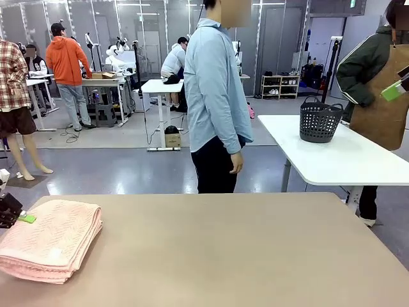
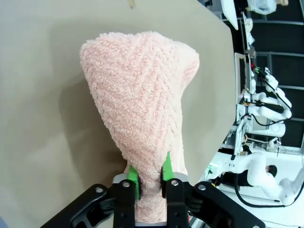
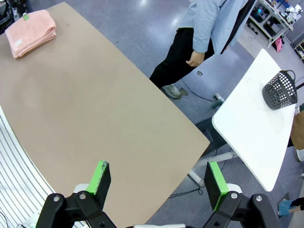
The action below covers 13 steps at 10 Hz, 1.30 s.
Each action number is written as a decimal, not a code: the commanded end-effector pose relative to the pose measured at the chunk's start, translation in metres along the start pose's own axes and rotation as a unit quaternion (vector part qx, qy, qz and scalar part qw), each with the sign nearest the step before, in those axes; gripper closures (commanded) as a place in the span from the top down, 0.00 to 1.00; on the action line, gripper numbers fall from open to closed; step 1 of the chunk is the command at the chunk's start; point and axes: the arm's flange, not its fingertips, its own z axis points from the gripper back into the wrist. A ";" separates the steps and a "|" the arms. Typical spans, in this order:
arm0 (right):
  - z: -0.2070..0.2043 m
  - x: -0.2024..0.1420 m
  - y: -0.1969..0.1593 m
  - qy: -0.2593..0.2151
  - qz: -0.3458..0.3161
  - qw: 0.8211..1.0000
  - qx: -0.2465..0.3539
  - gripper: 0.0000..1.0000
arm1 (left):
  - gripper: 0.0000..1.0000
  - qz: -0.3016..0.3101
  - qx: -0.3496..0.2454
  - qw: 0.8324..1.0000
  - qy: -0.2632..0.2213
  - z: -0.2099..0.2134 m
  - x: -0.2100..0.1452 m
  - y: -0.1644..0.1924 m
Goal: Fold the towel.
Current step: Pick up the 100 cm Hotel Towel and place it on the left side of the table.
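Note:
The pale pink towel (image 1: 51, 246) lies folded in a thick stack at the near left of the tan table (image 1: 223, 256). My left gripper (image 1: 18, 216) sits at the towel's left edge, one green pad showing beside the cloth. In the left wrist view, the left gripper (image 2: 149, 183) has its green pads pressed on both sides of the towel (image 2: 142, 104), whose near edge is pinched narrow between them. My right gripper (image 3: 156, 183) hangs high over the table's right end, open with nothing between its fingers. The towel (image 3: 31, 31) lies far from it at the other end.
A person in a light blue shirt (image 1: 214, 96) stands at the table's far side, hands down. A white table (image 1: 345, 160) with a dark basket (image 1: 318, 120) stands at the back right, and another person is beside it. The tan tabletop right of the towel is bare.

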 end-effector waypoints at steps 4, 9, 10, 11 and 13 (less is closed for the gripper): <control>0.001 0.001 0.002 0.005 -0.011 1.000 -0.001 1.00 | 1.00 -0.004 0.016 0.999 -0.034 0.002 0.002 -0.018; 0.001 0.001 0.002 0.005 -0.011 1.000 -0.001 1.00 | 1.00 -0.019 0.019 0.999 -0.026 0.006 -0.011 -0.033; 0.001 0.001 0.002 0.005 -0.011 1.000 -0.001 1.00 | 1.00 -0.044 0.004 0.999 -0.010 0.007 -0.020 -0.035; 0.001 0.001 0.002 0.005 -0.011 1.000 -0.001 1.00 | 1.00 -0.015 0.015 1.000 -0.023 0.008 -0.001 -0.024; 0.001 0.001 0.002 0.005 -0.011 1.000 -0.001 1.00 | 1.00 -0.015 0.015 1.000 -0.023 0.008 -0.001 -0.024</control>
